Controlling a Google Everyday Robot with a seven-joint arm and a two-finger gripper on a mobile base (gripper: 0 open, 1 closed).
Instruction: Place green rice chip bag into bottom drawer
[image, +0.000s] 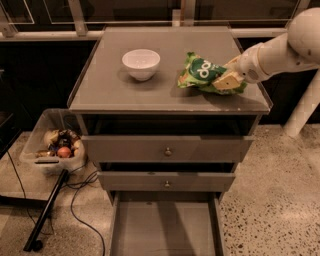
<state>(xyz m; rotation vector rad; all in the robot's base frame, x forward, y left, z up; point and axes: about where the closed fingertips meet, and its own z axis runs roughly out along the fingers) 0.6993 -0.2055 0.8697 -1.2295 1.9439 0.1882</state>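
Grey bottom drawer (162, 230): lowest of the three, a wide shallow tray pulled out toward me at six o'clock, flat floor showing between thin side walls.
Speckled stone floor (280, 200): either side of the drawer, pale with dark flecks.
Black pole (47, 210) and dark cable (80, 200): on the floor at eight o'clock from the drawer, the cable looping beside the pole.
Middle grey drawer front (200, 181): just above the tray, small round metal knob at its centre.
Top grey drawer front (125, 149): above that one, with its own round knob, a dark gap over it.
Clear plastic bin (35, 142): on the floor at nine o'clock of the cabinet, holding a jumble of small objects I cannot make out.
Grey cabinet top (110, 90): flat, with a thin raised edge.
Small round white bowl (141, 63): upright on the top, toward ten o'clock, well apart from the bag.
Crinkly green rice chip bag (202, 72): on the cabinet top at two o'clock, white lettering facing up, far from the open tray below.
Tan-tipped gripper (227, 80): at the bag's three o'clock end, touching it.
Gripper's hold: it is clamped on the bag.
White robot arm (280, 50): reaching in from three o'clock.
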